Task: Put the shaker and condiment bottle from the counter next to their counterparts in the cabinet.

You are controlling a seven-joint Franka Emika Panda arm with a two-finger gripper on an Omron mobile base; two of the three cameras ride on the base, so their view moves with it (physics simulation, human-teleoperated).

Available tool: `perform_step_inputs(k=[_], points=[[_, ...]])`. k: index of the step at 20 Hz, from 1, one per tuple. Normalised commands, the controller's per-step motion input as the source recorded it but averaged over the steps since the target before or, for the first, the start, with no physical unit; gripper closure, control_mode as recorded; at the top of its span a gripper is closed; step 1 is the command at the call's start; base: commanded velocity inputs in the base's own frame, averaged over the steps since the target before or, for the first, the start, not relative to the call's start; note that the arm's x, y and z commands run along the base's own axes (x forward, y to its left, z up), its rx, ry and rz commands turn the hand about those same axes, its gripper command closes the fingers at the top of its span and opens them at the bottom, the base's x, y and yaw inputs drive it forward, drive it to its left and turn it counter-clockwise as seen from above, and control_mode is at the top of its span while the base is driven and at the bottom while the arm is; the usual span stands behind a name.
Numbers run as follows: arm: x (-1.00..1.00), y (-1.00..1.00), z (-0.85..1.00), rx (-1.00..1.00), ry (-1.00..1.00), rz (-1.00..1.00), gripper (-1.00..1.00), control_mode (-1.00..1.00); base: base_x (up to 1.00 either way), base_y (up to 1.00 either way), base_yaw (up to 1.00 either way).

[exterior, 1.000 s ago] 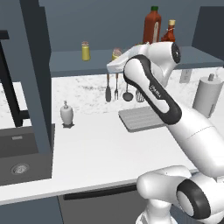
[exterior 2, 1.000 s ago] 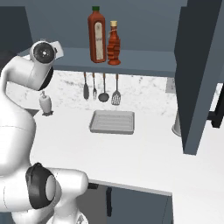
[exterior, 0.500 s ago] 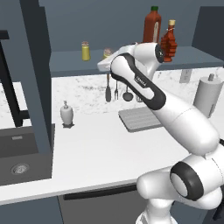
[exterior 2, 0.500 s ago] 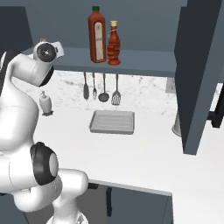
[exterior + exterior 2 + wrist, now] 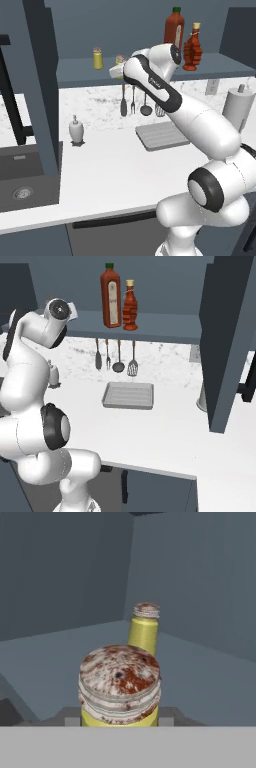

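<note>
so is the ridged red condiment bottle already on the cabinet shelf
Yes: the condiment bottle stands upright on the shelf beside the tall sauce bottle.

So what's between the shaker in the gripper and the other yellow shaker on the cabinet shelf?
Nothing. In the hand view, only bare shelf board separates the held shaker from the second shaker standing beyond it.

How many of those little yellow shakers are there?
2. One shaker sits gripped in the claw, above the shelf. The other shaker stands on the shelf just beyond it. More could be hidden behind the arm.
</note>
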Motion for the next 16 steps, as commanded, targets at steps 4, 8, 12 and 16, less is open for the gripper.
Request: perform_step_inputs(k=[4,8,12,16], points=[[0.42,0.01,-0.15,0.00,0.03,0.00,1.00,-1.00,0.00,0.00,0.00],[0.36,0.00,-0.21,0.00,0.00,0.00,1.00,-1.00,0.00,0.00,0.00],[0.40,0.01,-0.24,0.00,0.00,0.00,1.00,-1.00,0.00,0.00,0.00],[0.51,0.08,-0.24,0.00,0.00,0.00,1.00,-1.00,0.00,0.00,0.00]])
